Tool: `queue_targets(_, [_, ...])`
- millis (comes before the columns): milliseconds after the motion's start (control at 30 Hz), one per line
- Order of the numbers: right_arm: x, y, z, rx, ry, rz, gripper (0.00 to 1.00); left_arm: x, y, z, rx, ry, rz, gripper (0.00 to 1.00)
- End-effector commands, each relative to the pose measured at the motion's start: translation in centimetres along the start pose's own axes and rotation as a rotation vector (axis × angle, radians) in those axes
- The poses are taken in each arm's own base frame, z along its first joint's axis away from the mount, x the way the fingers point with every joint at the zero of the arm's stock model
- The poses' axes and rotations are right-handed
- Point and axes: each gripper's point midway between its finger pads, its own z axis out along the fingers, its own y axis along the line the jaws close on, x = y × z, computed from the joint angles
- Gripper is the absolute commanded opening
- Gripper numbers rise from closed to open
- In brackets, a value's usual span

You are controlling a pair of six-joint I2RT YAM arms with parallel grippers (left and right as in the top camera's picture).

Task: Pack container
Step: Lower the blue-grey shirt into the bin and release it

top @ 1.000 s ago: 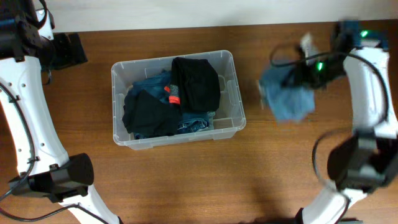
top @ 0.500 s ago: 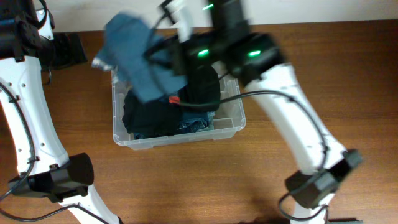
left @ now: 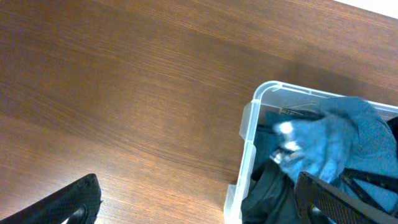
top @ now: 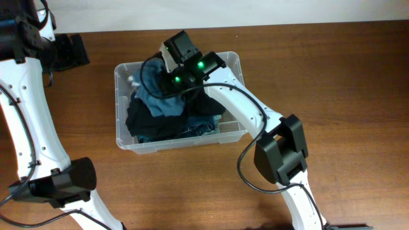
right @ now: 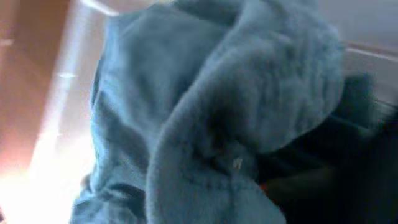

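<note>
The clear plastic container (top: 238, 131) stands at the table's middle left, holding black garments (top: 150, 121) and denim (top: 203, 128). My right gripper (top: 167, 82) is over the container's back half, shut on a blue fleece garment (top: 160, 97) that hangs into it on the clothes pile. The right wrist view is filled by that blue garment (right: 205, 118); the fingers are hidden. My left gripper (left: 199, 208) is open and empty above the table left of the container (left: 249, 124), one finger over the container's corner. The blue garment (left: 336, 140) shows there too.
The left arm's base (top: 64, 182) is at the front left and the right arm's base is at the front right. Bare wooden table lies to the right and front.
My right arm swung from the table's right side across to the container with the blue garment, then lowered it from above the back-left corner into the container. The left arm has not moved.
</note>
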Motion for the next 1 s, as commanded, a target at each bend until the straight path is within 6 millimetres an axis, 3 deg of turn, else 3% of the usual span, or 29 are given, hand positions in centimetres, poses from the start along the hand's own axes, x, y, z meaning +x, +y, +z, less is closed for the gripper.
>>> queue_targets(0, [0.2,-6.1,-0.1,0.244,0.0,0.024,0.05,-0.3,0.2,-0.4,0.0,-0.017,-0.003,0.99])
queue_targets(67, [0.0,-7.4,-1.0,0.29,0.004,-0.044,0.1,-0.3,0.2,-0.4,0.0,-0.017,-0.003,0.99])
queue_targets(167, [-0.7,-7.1,-2.5,0.285,-0.012,-0.094,0.21,-0.3,0.2,-0.4,0.0,-0.016,-0.003,0.99])
queue_targets(267, [-1.8,-5.3,-4.7,0.264,-0.054,-0.172,0.53,-0.3,0.2,-0.4,0.0,-0.017,-0.003,0.99])
queue_targets(300, [-2.2,-4.7,-5.7,0.259,-0.073,-0.186,0.58,-0.3,0.2,-0.4,0.0,-0.017,-0.003,0.99])
queue_targets(467, [-5.6,-0.5,-13.3,0.216,-0.266,-0.204,0.61,-0.3,0.2,-0.4,0.0,-0.017,-0.003,0.99])
queue_targets(500, [-6.0,0.0,-14.0,0.205,-0.294,-0.183,0.6,-0.3,0.2,-0.4,0.0,-0.017,-0.003,0.99])
queue_targets(567, [-6.6,0.6,-14.4,0.176,-0.331,-0.132,0.47,-0.3,0.2,-0.4,0.0,-0.017,-0.003,0.99])
queue_targets(600, [-6.7,1.1,-14.2,0.15,-0.33,-0.14,0.34,-0.3,0.2,-0.4,0.0,-0.016,-0.003,0.99])
queue_targets(667, [-5.8,1.7,-11.5,0.111,-0.278,-0.15,0.07,-0.3,0.2,-0.4,0.0,-0.016,-0.003,0.99])
queue_targets(767, [-3.2,1.0,-6.1,0.123,-0.156,-0.145,0.04,-0.3,0.2,-0.4,0.0,-0.016,-0.003,0.99])
queue_targets(867, [0.7,-1.5,-0.8,0.167,0.012,-0.113,0.04,-0.3,0.2,-0.4,0.0,-0.017,-0.003,1.0])
queue_targets(967, [3.3,-3.8,2.3,0.199,0.118,-0.087,0.04,-0.3,0.2,-0.4,0.0,-0.017,-0.003,0.99])
